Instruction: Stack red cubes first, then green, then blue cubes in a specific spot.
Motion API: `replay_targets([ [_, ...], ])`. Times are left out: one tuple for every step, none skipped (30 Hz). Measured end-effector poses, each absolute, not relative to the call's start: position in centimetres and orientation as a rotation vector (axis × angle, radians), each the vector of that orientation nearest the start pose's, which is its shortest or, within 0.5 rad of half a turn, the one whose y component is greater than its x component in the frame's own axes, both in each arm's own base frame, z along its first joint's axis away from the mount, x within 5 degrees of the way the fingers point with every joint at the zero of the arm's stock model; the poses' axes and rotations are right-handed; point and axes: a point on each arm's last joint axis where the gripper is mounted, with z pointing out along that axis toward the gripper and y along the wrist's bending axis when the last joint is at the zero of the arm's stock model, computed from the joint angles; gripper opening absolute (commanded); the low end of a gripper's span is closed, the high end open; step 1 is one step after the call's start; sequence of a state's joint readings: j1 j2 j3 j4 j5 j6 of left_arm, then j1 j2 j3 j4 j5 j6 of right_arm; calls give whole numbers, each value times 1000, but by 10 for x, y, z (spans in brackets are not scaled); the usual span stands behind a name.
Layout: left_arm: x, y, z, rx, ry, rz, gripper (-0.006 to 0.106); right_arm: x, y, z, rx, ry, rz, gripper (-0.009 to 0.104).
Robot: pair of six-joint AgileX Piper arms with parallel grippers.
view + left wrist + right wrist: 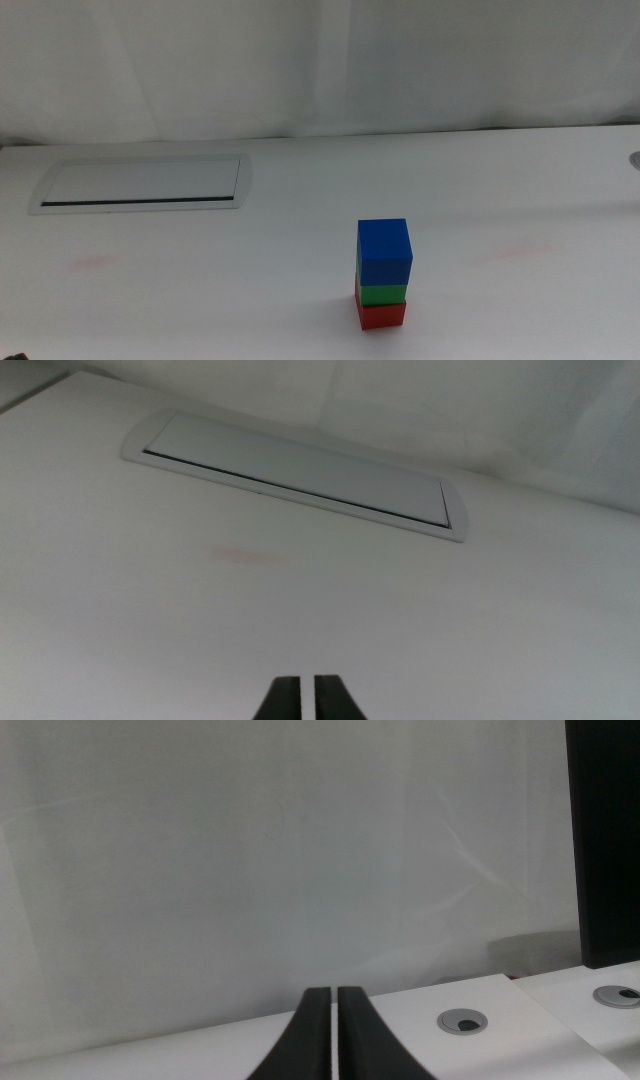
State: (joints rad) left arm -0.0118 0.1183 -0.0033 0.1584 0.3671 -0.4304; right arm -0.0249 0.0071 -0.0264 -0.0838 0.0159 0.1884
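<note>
Finished stack near the front of the white table (300, 210): red cube (381, 316) at bottom, green cube (381, 294) between, blue cube (384, 252) on top, sitting slightly off-square. Toppling likely from any nudge. Left gripper (307, 700) and right gripper (334, 1035) pulled well away, jaws nearly together, empty.

The left gripper (307, 698) hung over the bare white counter (150, 630), jaws nearly together, a recessed grey cable hatch (300, 473) lying well beyond.

White table (200, 290) with a recessed grey cable hatch (145, 184), faint pink smudges (95, 262), white backdrop (320, 60).
</note>
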Motion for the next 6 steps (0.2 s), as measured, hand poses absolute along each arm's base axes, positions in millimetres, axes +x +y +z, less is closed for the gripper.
replay_targets([
  [59,4,175,-302,1940,-138,-2,55,-2,220,98,1477,65,-3],
  [59,4,175,-302,1940,-138,-2,56,-2,220,98,1479,65,-3],
  [59,4,175,-302,1940,-138,-2,55,-2,220,99,1479,65,-3],
  [59,4,175,-303,1940,-139,-2,55,-2,220,99,1479,65,-3],
  [59,4,175,-303,1940,-139,-3,55,-2,220,98,1477,65,-3],
  [59,4,175,-303,1940,-139,-3,55,-2,220,100,1477,66,-3],
])
